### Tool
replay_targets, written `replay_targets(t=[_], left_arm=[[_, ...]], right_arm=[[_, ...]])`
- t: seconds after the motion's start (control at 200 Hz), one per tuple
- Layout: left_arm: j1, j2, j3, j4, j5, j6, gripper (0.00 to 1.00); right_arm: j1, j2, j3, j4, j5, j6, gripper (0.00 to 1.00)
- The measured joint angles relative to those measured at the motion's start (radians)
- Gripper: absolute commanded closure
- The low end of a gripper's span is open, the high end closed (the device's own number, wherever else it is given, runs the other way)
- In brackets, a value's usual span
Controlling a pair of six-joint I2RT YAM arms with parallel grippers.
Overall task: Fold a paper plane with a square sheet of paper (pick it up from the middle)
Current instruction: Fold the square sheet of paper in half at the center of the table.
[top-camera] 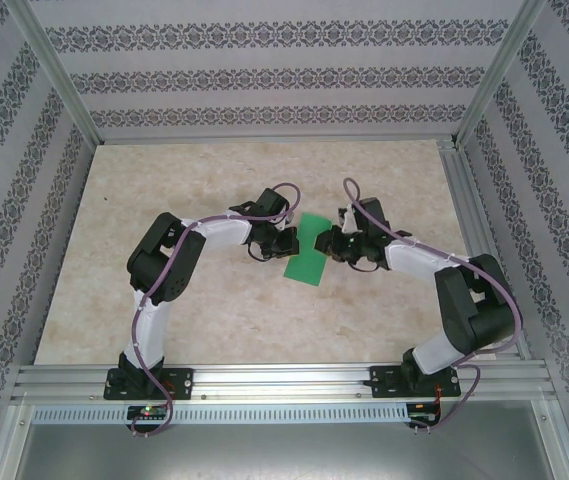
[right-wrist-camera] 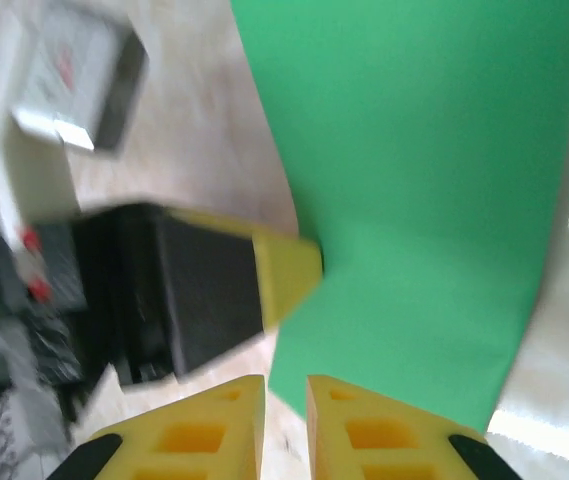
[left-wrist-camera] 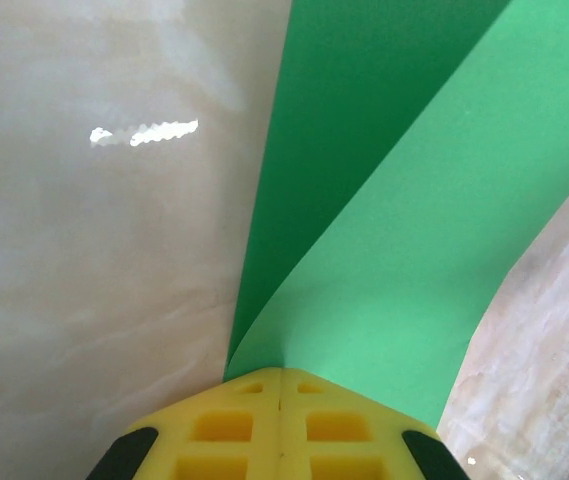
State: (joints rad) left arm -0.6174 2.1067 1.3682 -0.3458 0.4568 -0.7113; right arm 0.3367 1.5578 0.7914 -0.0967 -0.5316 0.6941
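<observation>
Sheet position: square sheet of paper [top-camera: 307,250] lying doubled over as a narrow green strip on the bench [top-camera: 164,180], sitting between the two arms' tips, well clear of the bench edges.
Left end effector [left-wrist-camera: 281,378]: clenching, fingers pressing together on the strip's left edge, two layers fanning out from the pinch.
Right end effector [right-wrist-camera: 286,385]: sitting at the strip's right edge with fingers slightly apart; not gripping paper.
Risk, slipping: thin layers sliding out of the left pinch, likely undoing the fold.
Risk, tearing: pulling outward from both edges at once, probably ripping or crumpling the paper.
Risk, skewed crease: pressing down while the layers are fanning apart, likely setting the crease off-line.
Long axis: running near to far in the top view, leaning slightly right at the far end.
Pointing: not yet showing a nose; both ends looking blunt.
</observation>
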Motion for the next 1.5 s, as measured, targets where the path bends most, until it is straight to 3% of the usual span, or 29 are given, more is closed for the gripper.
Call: replay_targets(t=[0.235, 0.52, 1.059, 1.504], left_arm=[[0.000, -0.001, 0.000, 0.000, -0.002, 0.000, 0.94], [0.000, -0.001, 0.000, -0.001, -0.002, 0.005, 0.94], [-0.001, -0.001, 0.001, -0.001, -0.003, 0.023, 0.94], [-0.002, -0.001, 0.001, -0.001, -0.003, 0.024, 0.95]], right_arm=[[-0.021, 0.158, 0.142, -0.007, 0.030, -0.047, 0.81], [-0.085, 0.307, 0.162, -0.015, 0.048, -0.068, 0.82], [-0.091, 0.291, 0.256, -0.032, 0.053, -0.073, 0.81], [-0.117, 0.396, 0.309, -0.058, 0.100, -0.095, 0.82]])
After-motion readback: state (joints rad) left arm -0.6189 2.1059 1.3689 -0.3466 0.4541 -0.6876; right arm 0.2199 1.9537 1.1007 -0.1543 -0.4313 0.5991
